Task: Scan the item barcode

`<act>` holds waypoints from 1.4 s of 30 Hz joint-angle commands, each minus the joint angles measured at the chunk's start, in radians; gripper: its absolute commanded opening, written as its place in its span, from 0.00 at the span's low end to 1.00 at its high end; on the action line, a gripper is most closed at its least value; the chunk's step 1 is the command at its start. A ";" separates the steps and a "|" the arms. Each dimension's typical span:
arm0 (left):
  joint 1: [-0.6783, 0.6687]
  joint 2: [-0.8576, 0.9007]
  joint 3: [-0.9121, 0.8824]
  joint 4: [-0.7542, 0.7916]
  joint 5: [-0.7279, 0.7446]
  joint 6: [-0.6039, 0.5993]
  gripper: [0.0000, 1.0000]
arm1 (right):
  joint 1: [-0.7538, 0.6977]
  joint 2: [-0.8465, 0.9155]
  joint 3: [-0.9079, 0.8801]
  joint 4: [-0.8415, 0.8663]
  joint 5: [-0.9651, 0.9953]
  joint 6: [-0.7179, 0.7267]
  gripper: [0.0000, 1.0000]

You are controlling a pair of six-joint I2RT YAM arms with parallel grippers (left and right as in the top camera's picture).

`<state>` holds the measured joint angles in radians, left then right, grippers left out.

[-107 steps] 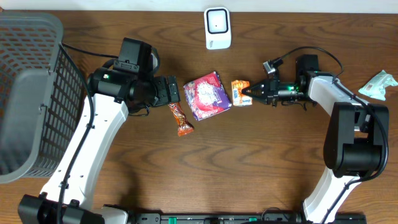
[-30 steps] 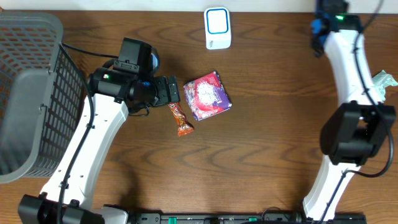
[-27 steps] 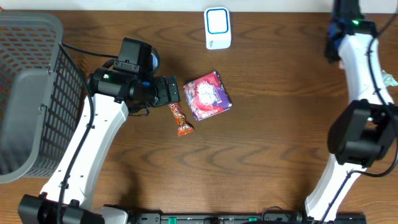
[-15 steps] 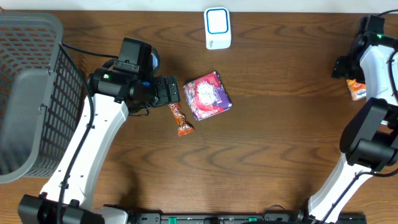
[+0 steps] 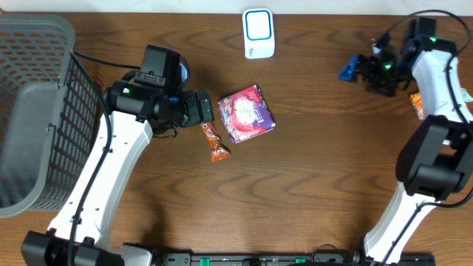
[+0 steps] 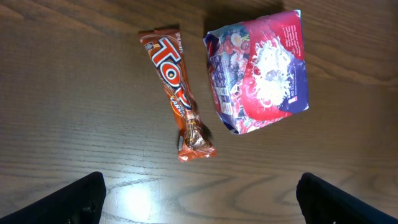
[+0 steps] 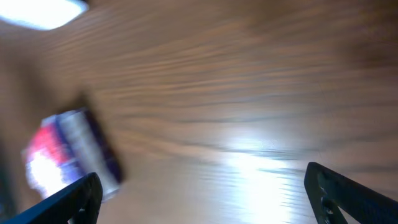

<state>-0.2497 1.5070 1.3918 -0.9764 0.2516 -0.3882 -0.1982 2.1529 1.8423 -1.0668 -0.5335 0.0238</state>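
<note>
Glossy wooden table [image 5: 310, 185], white scanner [image 5: 259, 33]

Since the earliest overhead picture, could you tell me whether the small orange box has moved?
Yes. The small orange box has gone rightward: it lay beside the purple snack packet, and now sits far to that packet's right, by the frame edge.

Wooden table [image 5: 310, 185] with scanner [image 5: 259, 33], candy bar [image 5: 214, 142], purple packet [image 5: 246, 113], basket [image 5: 83, 111].
</note>
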 commanded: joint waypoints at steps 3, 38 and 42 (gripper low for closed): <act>0.005 -0.011 0.003 -0.003 -0.011 0.010 0.98 | 0.097 -0.003 -0.006 -0.039 -0.173 -0.018 0.99; 0.005 -0.011 0.003 -0.003 -0.011 0.010 0.98 | 0.572 -0.002 -0.121 0.104 0.157 0.215 0.99; 0.005 -0.011 0.003 -0.003 -0.011 0.010 0.98 | 0.579 -0.002 -0.158 0.166 0.157 0.215 0.99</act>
<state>-0.2497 1.5070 1.3918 -0.9764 0.2516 -0.3882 0.3695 2.1529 1.7103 -0.9237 -0.3672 0.2268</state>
